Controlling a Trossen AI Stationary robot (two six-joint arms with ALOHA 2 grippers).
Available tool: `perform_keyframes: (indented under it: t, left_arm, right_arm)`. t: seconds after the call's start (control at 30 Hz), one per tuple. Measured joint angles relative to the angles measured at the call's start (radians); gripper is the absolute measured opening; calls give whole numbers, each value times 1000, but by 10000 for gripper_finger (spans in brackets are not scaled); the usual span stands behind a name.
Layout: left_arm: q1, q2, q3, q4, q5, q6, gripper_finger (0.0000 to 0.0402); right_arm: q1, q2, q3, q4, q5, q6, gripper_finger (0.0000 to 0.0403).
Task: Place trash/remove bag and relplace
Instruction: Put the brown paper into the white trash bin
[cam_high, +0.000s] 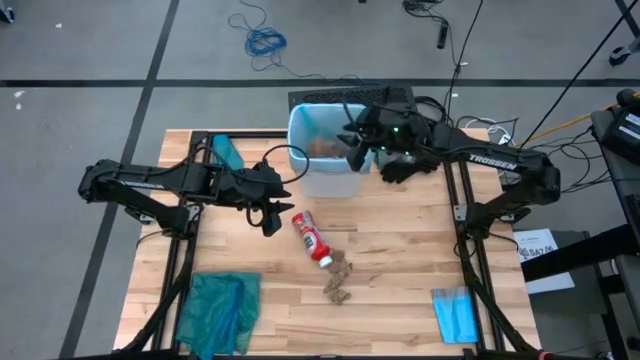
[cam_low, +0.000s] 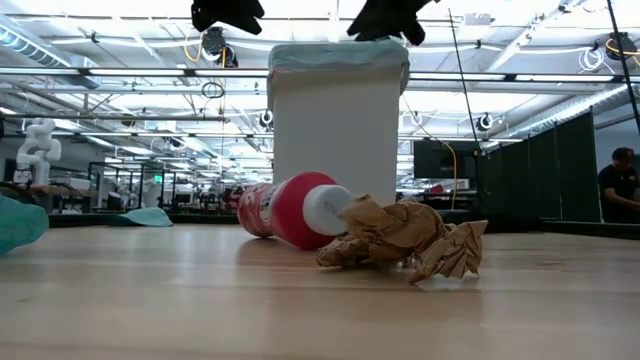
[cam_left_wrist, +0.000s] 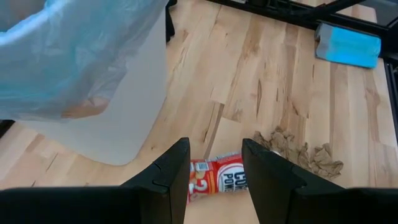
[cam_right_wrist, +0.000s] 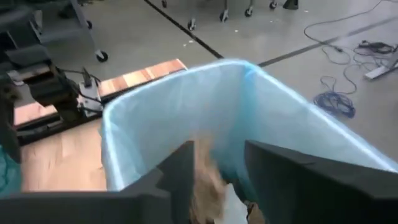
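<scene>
1. Two crumpled brown paper scraps (cam_high: 339, 280) lie nearest, lower centre of the high view, on the wooden surface (cam_high: 400, 300). They touch or nearly touch each other; leave them for later passes so nothing gets nudged now.
2. Just beyond them, centre frame, the red-and-white bottle (cam_high: 311, 238) lies on its side, cap toward the scraps. It is likely to roll, so I would close across its short width, not along its length.
3. Left of centre, the left gripper (cam_high: 270, 213) hovers just beside the bottle's red end, its fingers (cam_left_wrist: 168, 177) spread apart and holding nothing. In the left wrist view the bottle sits in the gap between them. Descend straight, centre the body, and only then squeeze.
4. Farther back, upper centre, the white bin (cam_high: 325, 175) stands lined with the light-blue bag (cam_high: 300, 125), brown paper already inside. Carry the bottle well over the rim before letting go.
5. Over the bin's right rim, the right gripper (cam_high: 358, 150) is parted and grasps nothing, though a brown scrap shows between its fingers in the right wrist view. It should clear away before the left arm arrives.
</scene>
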Motion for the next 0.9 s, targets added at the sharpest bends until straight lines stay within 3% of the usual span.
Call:
perform_keyframes:
  t: [0.13,0.27,0.37,0.53,0.7,0.9]
  left_arm:
    - [0,0,0,0,0,1,141]
    - [0,0,0,0,0,0,141]
    - [0,0,0,0,0,0,141]
    - [0,0,0,0,0,1,141]
    - [-1,0,0,0,0,1,141]
    - [-1,0,0,0,0,1,141]
  right_arm:
    - [0,-34,-1,-7,-89,45,188]
    - [67,-107,3,-33,-197,76,197]
    - [175,-131,2,-140,-191,82,187]
    - [398,-126,-35,-261,-45,143,163]
    - [549,-121,-236,-175,65,289,148]
    - [604,-104,-536,128,58,484,153]
